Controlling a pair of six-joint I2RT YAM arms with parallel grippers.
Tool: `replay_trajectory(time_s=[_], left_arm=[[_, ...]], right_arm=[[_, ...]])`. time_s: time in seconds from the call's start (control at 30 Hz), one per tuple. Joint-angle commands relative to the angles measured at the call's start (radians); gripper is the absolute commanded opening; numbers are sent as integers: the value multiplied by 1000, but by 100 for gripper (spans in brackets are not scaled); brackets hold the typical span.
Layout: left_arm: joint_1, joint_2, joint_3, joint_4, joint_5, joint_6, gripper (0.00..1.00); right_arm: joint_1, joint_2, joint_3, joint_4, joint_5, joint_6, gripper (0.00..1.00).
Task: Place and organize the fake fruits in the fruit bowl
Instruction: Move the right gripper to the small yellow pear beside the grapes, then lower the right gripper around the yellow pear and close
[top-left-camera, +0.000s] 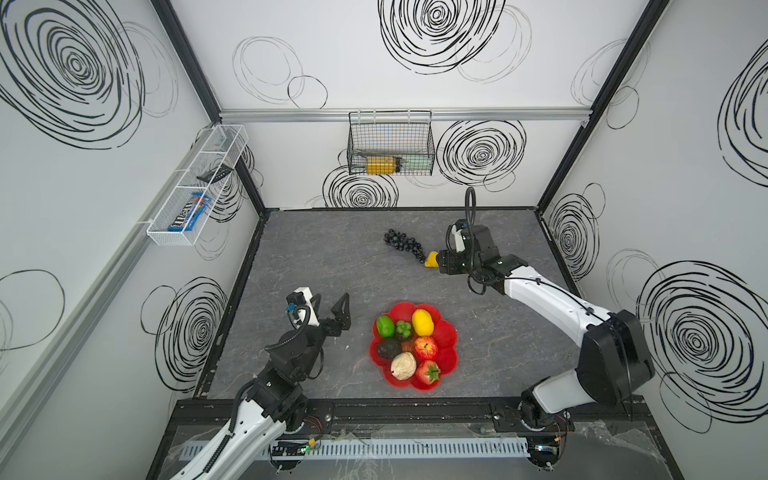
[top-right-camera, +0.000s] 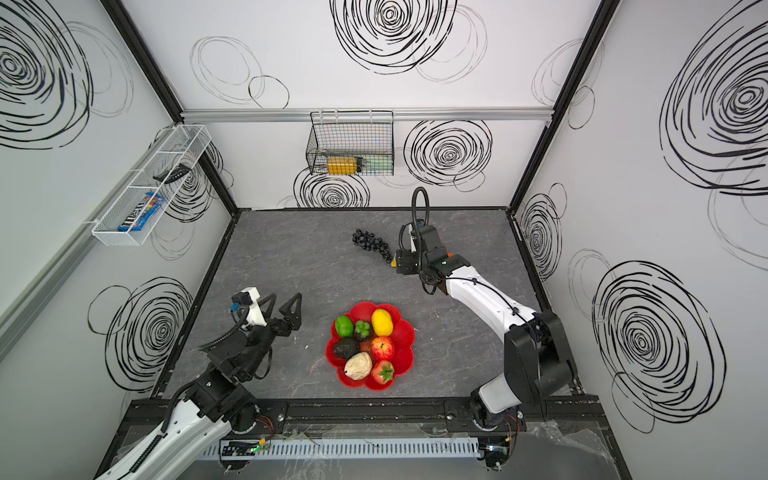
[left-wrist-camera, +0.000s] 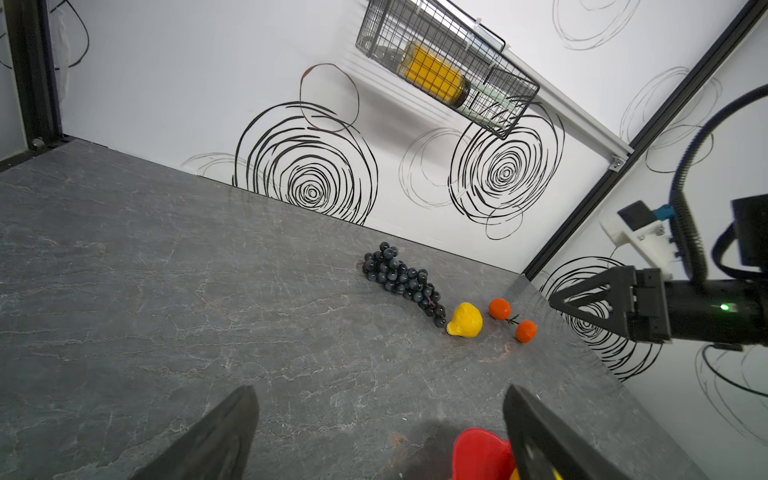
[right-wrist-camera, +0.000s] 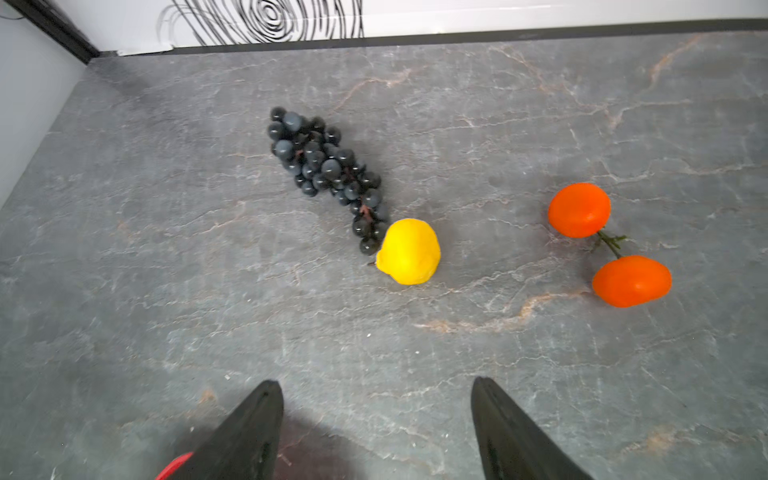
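Observation:
The red scalloped fruit bowl (top-left-camera: 448, 335) (top-right-camera: 406, 332) holds a lime (top-left-camera: 385, 326), a mangosteen (top-left-camera: 403, 329), a lemon (top-left-camera: 422, 322), an avocado (top-left-camera: 388, 348), an apple (top-left-camera: 425, 347), a beige lumpy fruit (top-left-camera: 403, 365) and a strawberry (top-left-camera: 428, 372). Black grapes (top-left-camera: 405, 244) (right-wrist-camera: 328, 166) and a yellow pear (top-left-camera: 432, 259) (right-wrist-camera: 409, 251) lie touching on the far table. Two oranges (right-wrist-camera: 579, 210) (right-wrist-camera: 631, 280) on one stem lie beside them, hidden under the right arm in both top views. My right gripper (top-left-camera: 441, 262) (right-wrist-camera: 376, 386) hovers open by that pear, empty. My left gripper (top-left-camera: 331, 301) (left-wrist-camera: 380, 395) is open and empty, left of the bowl.
A black wire basket (top-left-camera: 390, 143) with a yellow cylindrical container (top-left-camera: 381, 165) hangs on the back wall. A white mesh basket (top-left-camera: 195, 187) with a blue candy packet (top-left-camera: 189, 212) hangs on the left wall. Black frame rails edge the grey table (top-left-camera: 332, 257).

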Motion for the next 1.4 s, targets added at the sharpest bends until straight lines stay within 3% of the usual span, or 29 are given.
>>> replay_trajectory(time_s=[0.0,0.13,0.53,1.37], left_arm=[[13,-9,-15,19,22,-16,96],[27,-8,-18,22,36,-26,96],[72,18,-29,44,95,-50,96],[146,15,-44,50,164,-80,96]], right_arm=[[-59,79,50,34,-107,-11,77],[-116,192,123,3,-185,-4,83],[-131,381,209,71,-275,31,83],[-130,555,320,85,-335,53,60]])
